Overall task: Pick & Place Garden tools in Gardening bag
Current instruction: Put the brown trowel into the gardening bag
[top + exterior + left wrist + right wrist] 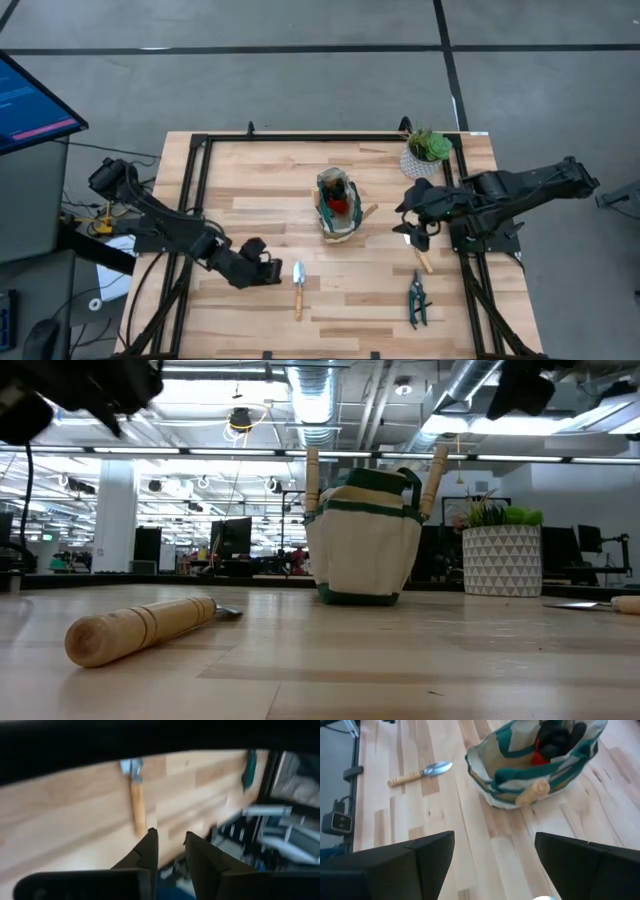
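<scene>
Nearest the lens in the low view: near trowel [140, 628], flat on the table [400, 670], wooden handle toward the camera. Farther back, upright at mid-table: gardening bag [365, 550], two wooden handles poking out of its pockets. Beside it, potted plant [502, 555]. At the far right edge, flat on the wood: second trowel [600, 603].

From the high view: left gripper [270, 272] just beside the near trowel's blade end, not touching. Right gripper [415, 232] over the blade end of the second trowel, whose handle angles out toward the pruning shears [416, 300]. Bag in the middle between both arms, something red and black already inside.

Through the left wrist view: fingers [147, 852] parted only by a narrow gap, nothing between them, near trowel ahead and lengthwise to the view.

Through the right wrist view: fingers [432, 852] spread wide, empty, with a sliver of silver blade showing low between them; bag and near trowel beyond.

Judged step: approach for a pick, with two trowels and the shears not yet bagged. The left side looks the better placed. Next move calls for moving the left gripper over to the near trowel, straddling it at the neck or handle, closing firmly, then lifting clear before swinging to the bag's open top. On the left: needs a wider spread and alignment across the handle first.
</scene>
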You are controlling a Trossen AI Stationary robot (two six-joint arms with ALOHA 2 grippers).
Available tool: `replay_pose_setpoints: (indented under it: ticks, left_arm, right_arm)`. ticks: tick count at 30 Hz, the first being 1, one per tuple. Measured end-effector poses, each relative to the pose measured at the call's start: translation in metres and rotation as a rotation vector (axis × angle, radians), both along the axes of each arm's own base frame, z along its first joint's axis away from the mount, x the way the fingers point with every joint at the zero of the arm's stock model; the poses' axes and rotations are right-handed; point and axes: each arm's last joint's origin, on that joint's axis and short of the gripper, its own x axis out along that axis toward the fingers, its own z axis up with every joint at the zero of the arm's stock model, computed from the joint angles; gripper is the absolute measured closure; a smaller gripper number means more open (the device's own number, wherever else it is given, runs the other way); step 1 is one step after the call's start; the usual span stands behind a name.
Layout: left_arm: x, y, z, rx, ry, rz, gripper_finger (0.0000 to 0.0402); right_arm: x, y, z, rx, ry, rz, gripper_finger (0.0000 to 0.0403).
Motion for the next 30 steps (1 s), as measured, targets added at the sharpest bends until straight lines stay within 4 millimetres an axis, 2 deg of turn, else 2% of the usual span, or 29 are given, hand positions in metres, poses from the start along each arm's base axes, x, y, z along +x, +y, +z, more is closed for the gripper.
replay_pose_setpoints:
  ticks: [6,11,17,24,27,30]
  left_arm:
    - [0.027,0.001,-0.017,0.066,0.051,0.045,0.036]
    - [0.046,0.008,-0.039,0.136,0.114,0.066,0.0367]
    - [0.054,0.016,-0.057,0.192,0.166,0.096,0.0378]
    - [0.056,0.019,-0.056,0.248,0.127,0.153,0.0384]
    - [0.057,0.02,-0.05,0.218,0.107,0.109,0.0365]
    - [0.058,0.017,-0.041,0.197,0.059,0.046,0.033]
  right_arm:
    - [-0.007,0.005,0.002,0.008,0.003,0.027,0.0133]
    - [-0.009,0.009,0.0,0.004,0.018,0.047,0.0133]
    - [-0.01,0.011,0.0,0.001,0.027,0.061,0.0133]
    - [-0.012,0.011,-0.001,-0.001,0.043,0.064,0.0133]
    - [-0.012,0.011,-0.001,0.0,0.047,0.065,0.0133]
    - [-0.012,0.011,-0.001,0.0,0.047,0.065,0.0133]
